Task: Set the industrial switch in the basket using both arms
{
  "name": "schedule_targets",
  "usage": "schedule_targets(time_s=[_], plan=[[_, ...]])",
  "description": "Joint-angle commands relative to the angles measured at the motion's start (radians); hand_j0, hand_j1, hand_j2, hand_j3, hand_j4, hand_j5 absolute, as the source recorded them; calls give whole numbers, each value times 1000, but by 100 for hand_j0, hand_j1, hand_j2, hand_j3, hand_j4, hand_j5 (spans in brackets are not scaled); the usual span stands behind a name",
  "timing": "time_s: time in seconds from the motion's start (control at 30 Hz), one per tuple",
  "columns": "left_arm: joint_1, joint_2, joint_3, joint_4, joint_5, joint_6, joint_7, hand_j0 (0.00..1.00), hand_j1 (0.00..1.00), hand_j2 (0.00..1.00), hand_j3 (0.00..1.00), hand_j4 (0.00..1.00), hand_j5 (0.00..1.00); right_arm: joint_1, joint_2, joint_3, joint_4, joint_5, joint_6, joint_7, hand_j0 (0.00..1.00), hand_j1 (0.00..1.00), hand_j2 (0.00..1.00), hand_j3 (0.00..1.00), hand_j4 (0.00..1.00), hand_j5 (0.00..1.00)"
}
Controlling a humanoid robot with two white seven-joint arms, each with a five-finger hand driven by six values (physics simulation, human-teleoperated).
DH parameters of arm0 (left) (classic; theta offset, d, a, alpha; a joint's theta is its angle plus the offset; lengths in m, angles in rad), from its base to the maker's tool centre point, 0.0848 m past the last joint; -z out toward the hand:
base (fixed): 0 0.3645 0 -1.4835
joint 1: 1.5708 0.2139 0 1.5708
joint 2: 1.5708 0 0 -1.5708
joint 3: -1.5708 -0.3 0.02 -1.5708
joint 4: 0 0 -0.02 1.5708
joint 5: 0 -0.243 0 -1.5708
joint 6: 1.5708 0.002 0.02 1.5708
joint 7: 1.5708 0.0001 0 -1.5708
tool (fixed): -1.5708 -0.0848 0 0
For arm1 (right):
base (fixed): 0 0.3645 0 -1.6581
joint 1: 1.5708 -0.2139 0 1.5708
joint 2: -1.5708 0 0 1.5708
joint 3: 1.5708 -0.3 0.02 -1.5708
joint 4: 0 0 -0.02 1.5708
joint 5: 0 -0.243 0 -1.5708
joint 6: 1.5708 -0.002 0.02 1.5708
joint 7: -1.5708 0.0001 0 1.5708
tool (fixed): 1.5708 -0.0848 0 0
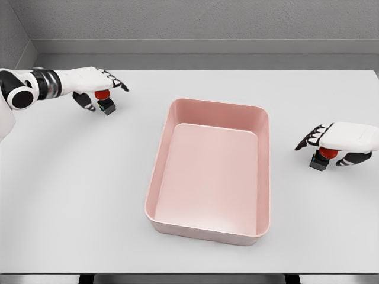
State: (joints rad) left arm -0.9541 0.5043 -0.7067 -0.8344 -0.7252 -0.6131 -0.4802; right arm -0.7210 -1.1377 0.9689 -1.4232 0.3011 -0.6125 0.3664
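Grasping looks like the step in hand: both hands are down over their switches, and nothing lies in the pink basket (208, 228) yet, whose near rim sits closest to the camera at the middle of the white table (71, 201).

Further back on the right, the right hand (339, 141) rests over one industrial switch (323, 160), a small dark block with a red cap. Its fingers are still spread open by the cap, thumb on the right side, so I judge it not yet closed on the switch. The switch seems to rest on the table, well apart from the basket's right wall.

Furthest off, at the far left, the left hand (95, 86) covers a second switch (105, 102) in much the same way, fingers stretched out past the red cap and thumb on the near side; it too appears not to grip yet. That switch also sits well clear of the basket.

Next, each hand would need to close on its switch, lift it straight up, carry it inward over the rim, and let go above the basket floor.
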Motion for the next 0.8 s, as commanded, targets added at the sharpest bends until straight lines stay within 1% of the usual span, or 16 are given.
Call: schedule_targets(time_s=[0.0,0.03,0.07,0.1,0.17,0.2,0.27,0.37,0.4,0.47,0.57,0.63,0.67,0.77], plan=[[0,0,1,3,4,2,12,65,65,65,65,65,65,0,-4,-1,-2,-5,2,-1,83,83,83,83,83,83],[0,2,1,1,4,2,14,65,65,65,65,65,65,0,-4,-1,-3,-5,2,-1,83,83,83,83,83,83],[0,2,1,3,6,2,14,61,61,61,61,61,61,0,-4,1,-6,-5,2,-1,83,83,83,83,83,83],[0,3,3,1,6,2,15,60,60,60,60,60,60,0,-4,1,-8,-5,2,-1,83,83,83,83,83,83],[0,11,1,1,7,2,15,54,54,54,54,54,54,0,-4,1,-10,-5,2,-1,83,83,83,83,83,83],[2,11,1,1,7,2,15,53,53,53,53,53,53,0,-7,2,-11,-5,2,-1,83,83,83,83,83,83],[3,13,1,3,9,2,14,44,44,44,44,44,44,3,-8,4,-11,-7,2,-3,82,82,82,82,82,82],[2,13,1,3,10,2,14,38,38,38,38,38,38,6,-10,4,-11,-5,2,-3,81,81,81,81,81,81],[3,13,1,3,12,2,14,33,33,33,33,33,33,6,-10,4,-11,-5,2,-3,80,80,80,80,80,80],[2,13,3,1,18,2,14,30,30,30,30,30,30,5,-10,4,-11,-5,2,-3,78,78,78,78,78,78],[5,13,10,-17,21,2,14,29,29,29,29,29,29,5,-10,4,-10,-5,2,-1,72,72,72,72,72,72],[5,14,3,-57,41,2,12,29,29,29,29,29,29,5,-10,4,-10,-5,2,-1,70,70,70,70,70,70],[6,28,3,-91,43,2,12,29,29,29,29,29,29,5,-10,4,-10,-5,2,-1,69,69,69,69,69,69],[11,79,3,-212,86,2,12,29,29,29,29,29,29,5,-10,5,-10,-5,2,0,66,66,66,66,66,66]])
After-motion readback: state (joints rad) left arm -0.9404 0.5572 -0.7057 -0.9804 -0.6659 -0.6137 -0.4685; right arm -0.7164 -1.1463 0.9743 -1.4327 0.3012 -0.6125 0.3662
